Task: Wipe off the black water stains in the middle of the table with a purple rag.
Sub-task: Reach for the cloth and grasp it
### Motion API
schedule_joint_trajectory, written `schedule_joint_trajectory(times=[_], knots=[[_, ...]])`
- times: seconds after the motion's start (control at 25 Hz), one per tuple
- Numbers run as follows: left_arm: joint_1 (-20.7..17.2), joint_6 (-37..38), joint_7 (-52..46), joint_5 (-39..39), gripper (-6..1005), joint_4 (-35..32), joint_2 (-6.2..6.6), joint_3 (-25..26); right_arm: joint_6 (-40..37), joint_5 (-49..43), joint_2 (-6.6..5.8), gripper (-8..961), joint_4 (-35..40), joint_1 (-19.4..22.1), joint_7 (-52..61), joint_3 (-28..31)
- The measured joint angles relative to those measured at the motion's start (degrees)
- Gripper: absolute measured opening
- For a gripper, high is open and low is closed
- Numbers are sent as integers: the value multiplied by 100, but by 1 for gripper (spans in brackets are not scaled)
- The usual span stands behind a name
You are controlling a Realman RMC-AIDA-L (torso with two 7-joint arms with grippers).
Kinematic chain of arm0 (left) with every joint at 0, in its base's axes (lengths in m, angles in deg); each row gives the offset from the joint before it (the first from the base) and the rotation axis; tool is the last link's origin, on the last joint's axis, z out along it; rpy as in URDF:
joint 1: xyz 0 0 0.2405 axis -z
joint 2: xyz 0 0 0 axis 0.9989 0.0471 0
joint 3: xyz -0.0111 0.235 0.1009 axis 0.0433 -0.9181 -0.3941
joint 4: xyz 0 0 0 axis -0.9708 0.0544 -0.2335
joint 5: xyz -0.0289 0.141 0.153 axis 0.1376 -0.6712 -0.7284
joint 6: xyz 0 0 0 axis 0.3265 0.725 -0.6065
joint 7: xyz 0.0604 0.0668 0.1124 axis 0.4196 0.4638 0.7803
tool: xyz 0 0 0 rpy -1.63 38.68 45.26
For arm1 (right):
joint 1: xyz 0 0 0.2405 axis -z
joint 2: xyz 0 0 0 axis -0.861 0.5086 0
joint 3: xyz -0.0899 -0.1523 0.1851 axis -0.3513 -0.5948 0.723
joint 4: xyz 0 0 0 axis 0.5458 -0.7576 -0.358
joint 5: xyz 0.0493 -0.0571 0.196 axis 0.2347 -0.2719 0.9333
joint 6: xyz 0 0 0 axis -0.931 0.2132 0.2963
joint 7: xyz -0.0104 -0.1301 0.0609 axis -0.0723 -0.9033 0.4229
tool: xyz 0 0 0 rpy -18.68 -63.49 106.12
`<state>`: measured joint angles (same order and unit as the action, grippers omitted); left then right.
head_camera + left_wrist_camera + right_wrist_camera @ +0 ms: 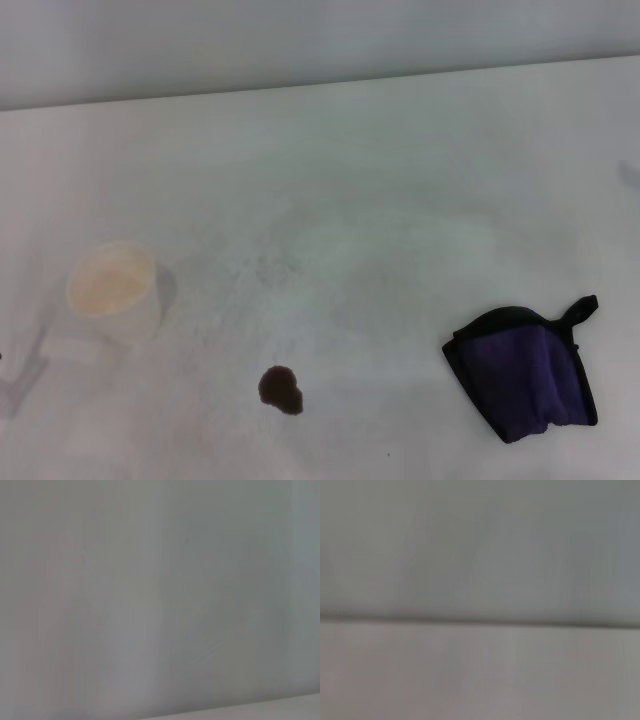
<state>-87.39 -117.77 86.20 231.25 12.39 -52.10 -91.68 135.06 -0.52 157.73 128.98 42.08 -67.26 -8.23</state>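
Item 1: table (400, 180). Large plain white top with faint grey speckling near the middle. Its far edge runs across the upper part of the head view, where it meets a pale grey wall. No writing shows on it.

Item 2: black water stains (281, 389). 1 small dark brown-black blot, irregular and roundish, lying on the table near its front edge, a little left of centre in the head view. It sits between the cup and the rag and touches neither.

Item 3: purple rag (527, 366). Folded soft purple cloth with black edging; a small black loop sticks out at its far right corner. It lies flat on the table at the front right, well apart from the blot. No label or brand can be read on it.

Item 4: white paper cup (114, 288). Stands upright on the left of the table, mouth open upward, pale cream inside. It is well left of the blot and carries no print that can be read.

Item 5: left gripper and right gripper. Neither shows in the head view. Both wrist views give only blurred pale grey surfaces with no fingers in them, so whether either claw is open, closed or gripping cannot be told. Nothing holds the rag.
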Motion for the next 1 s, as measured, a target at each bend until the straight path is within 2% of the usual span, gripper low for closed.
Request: schedule_joint_trajectory(times=[0.16, 0.28, 0.4, 0.72, 1.0], knots=[[20, -6, 132, 8, 893, 0, 7, 115, 1256, -790, 62, 850, 1071, -212, 831, -614], [31, -19, 173, 14, 892, 1, 7, 323, 1775, -986, 64, 847, 1414, -240, 1400, -1333], [67, -9, 176, 13, 892, 0, 7, 525, 1987, -1075, 87, 845, 1419, -190, 1895, -2135], [238, 53, 179, -7, 892, 0, 17, 653, 1142, -1024, 101, 841, 483, -52, 3130, -3881], [375, 264, 185, -6, 892, -20, 42, 746, 810, -1046, 91, 838, 391, -50, 4234, -4952]])
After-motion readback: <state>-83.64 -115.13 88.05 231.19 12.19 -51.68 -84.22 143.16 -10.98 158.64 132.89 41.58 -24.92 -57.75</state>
